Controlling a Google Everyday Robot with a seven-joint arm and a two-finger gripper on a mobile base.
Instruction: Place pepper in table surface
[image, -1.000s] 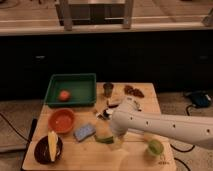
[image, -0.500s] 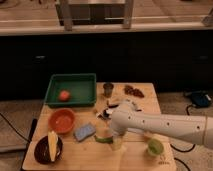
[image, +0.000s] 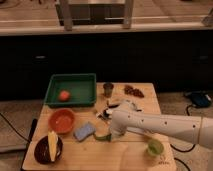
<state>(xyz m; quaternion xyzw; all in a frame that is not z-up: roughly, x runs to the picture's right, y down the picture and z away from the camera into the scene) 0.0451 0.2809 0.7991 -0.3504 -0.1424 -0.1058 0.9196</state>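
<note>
- the gripper (image: 114, 133) is seen low over the table surface (image: 100, 157), at the end of the white arm that reaches in from the right. whether it is apart or clamped on anything cannot be told.
- the pepper (image: 102, 136) is seen at the gripper's tip, just beside the blue sponge (image: 85, 131). whether it is already resting on the wood cannot be told.
- risk judged: if the pepper is let go this close to the sponge, it may be left leaning on the sponge rather than lying on the planks.
- risk judged: the pepper could be dragged by a sideways pull-away, or the sponge nudged toward the orange bowl (image: 61, 120).
- the light-green cup (image: 154, 147) is noted near the forearm. it could be knocked over by a low sweep of the arm.
</note>
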